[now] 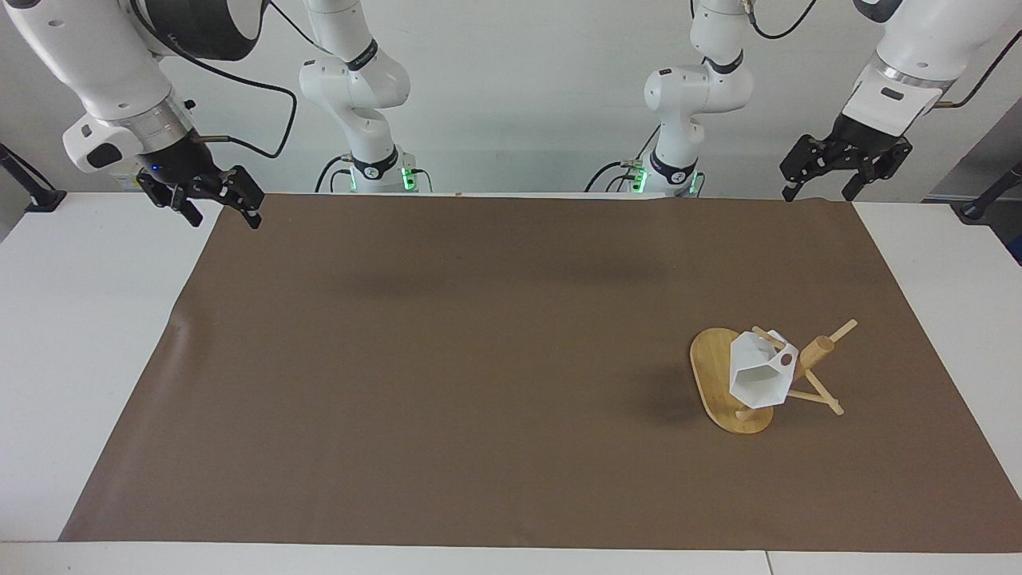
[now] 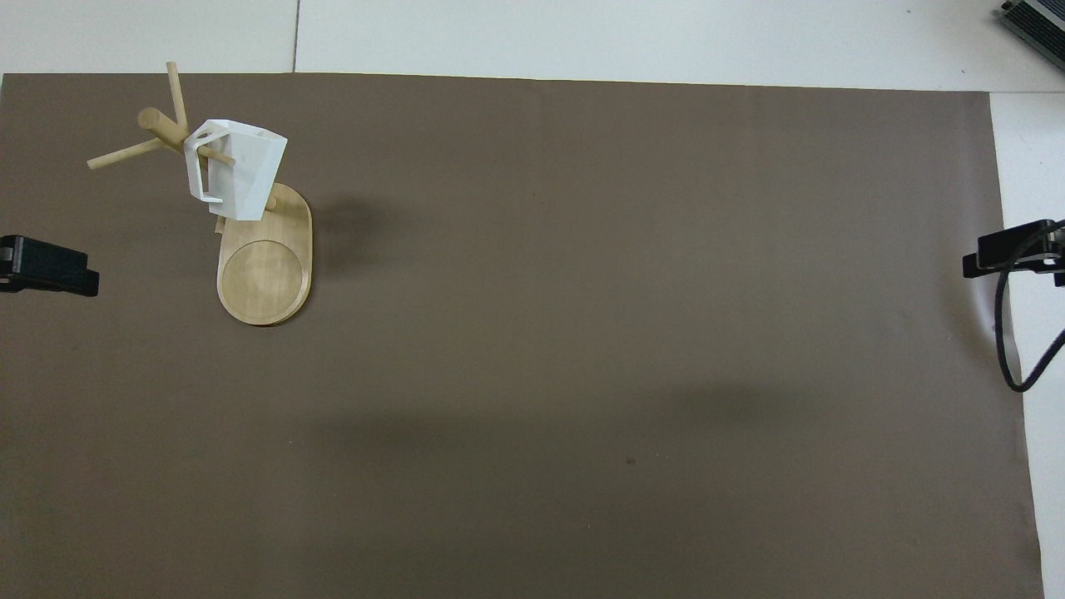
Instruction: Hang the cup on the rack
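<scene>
The white faceted cup point(image 1: 758, 375) point(image 2: 237, 170) hangs by its handle on a peg of the bamboo rack point(image 1: 715, 375) point(image 2: 265, 279), which stands toward the left arm's end of the table. My left gripper point(image 1: 821, 188) point(image 2: 42, 266) is raised over the mat's side edge at its own end, open and holding nothing, well apart from the rack. My right gripper point(image 1: 223, 214) point(image 2: 1003, 254) waits open and bare over the mat's side edge at its end.
A brown mat point(image 1: 479, 359) covers most of the white table point(image 1: 80, 319). A black cable point(image 2: 1011, 341) loops down beside the right gripper at the mat's edge.
</scene>
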Robot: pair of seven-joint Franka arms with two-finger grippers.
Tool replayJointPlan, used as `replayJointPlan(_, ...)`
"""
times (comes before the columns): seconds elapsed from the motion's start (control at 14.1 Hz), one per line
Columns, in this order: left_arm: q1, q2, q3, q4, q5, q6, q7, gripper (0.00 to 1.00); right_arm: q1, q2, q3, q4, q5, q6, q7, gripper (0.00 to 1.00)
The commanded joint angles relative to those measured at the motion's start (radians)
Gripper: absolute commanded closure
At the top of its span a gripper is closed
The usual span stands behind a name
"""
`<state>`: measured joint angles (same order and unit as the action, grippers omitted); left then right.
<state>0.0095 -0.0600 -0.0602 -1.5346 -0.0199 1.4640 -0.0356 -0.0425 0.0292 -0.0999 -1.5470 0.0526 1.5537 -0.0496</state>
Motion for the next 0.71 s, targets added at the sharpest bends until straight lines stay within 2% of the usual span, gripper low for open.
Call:
replayJointPlan(0.0,-0.005,0.0,0.007,0.019,0.018,-0.037,0.019,0.0,-0.002,-0.008,0.005,-0.015,-0.019,0.008,-0.013,0.0)
replayJointPlan(0.28,-0.023,-0.004,0.017,0.018,0.023,-0.039,0.034,0.0,-0.002,-0.008,0.005,-0.015,-0.019,0.008,-0.013,0.0)
replayJointPlan(0.43,-0.089,-0.008,0.091,0.016,0.023,-0.044,0.042,0.0,-0.002,-0.008,0.005,-0.015,-0.019,0.008,-0.013,0.0)
replayJointPlan(0.64,-0.083,-0.004,0.094,0.016,0.023,-0.039,0.045,0.0,-0.002,-0.008,0.005,-0.015,-0.019,0.008,-0.013,0.0)
